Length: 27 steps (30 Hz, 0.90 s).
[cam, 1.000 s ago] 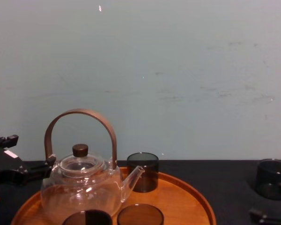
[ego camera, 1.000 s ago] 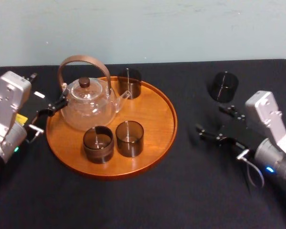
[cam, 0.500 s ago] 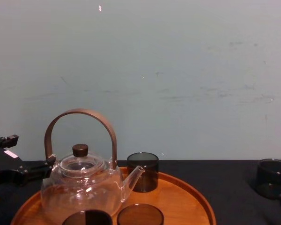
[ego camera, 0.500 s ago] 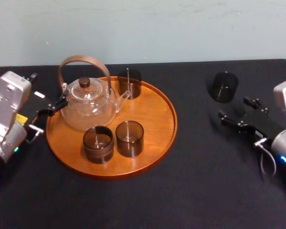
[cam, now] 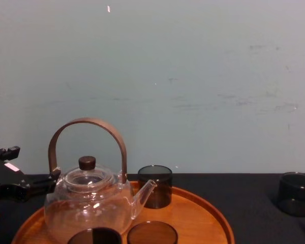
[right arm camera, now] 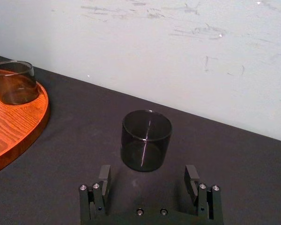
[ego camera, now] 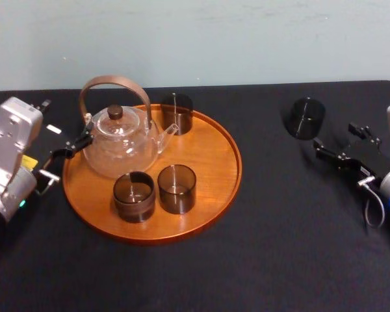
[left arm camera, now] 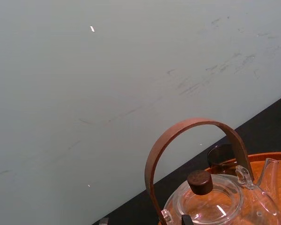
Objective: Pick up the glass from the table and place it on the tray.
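- Currently the right tool point(right arm camera: 148, 176) sits low over the worktop point(ego camera: 279, 227), its fingers spread wide and empty, likely so the glass point(right arm camera: 146, 140) fits between them.
- That glass stands upright just ahead of the gap, well apart from the tray point(ego camera: 237, 169).
- Left tool point(ego camera: 66, 123) idles beside the teapot point(ego camera: 120, 140), fingers apart.

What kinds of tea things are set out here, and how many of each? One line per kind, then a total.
Dark glasses: 4 (back glass, front-left glass and front-right glass on the tray; lone glass on the table)
Glass teapot: 1
Tray: 1
Total: 6
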### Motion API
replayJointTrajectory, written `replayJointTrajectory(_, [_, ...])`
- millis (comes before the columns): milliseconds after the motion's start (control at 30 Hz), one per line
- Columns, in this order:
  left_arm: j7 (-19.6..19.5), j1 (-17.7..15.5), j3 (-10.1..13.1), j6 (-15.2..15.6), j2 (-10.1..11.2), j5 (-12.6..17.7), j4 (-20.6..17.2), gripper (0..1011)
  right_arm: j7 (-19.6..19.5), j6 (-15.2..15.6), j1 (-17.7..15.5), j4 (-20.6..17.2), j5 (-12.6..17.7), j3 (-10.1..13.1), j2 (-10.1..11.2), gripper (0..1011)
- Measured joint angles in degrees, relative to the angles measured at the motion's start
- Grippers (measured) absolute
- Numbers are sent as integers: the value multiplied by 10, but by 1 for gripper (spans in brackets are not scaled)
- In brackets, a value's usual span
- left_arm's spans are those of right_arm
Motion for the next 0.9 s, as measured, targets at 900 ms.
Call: replayJointTrajectory(900, [0,0,0,0,0,0,0,1009,19,-31,117,147,-34,-26,-41,1002])
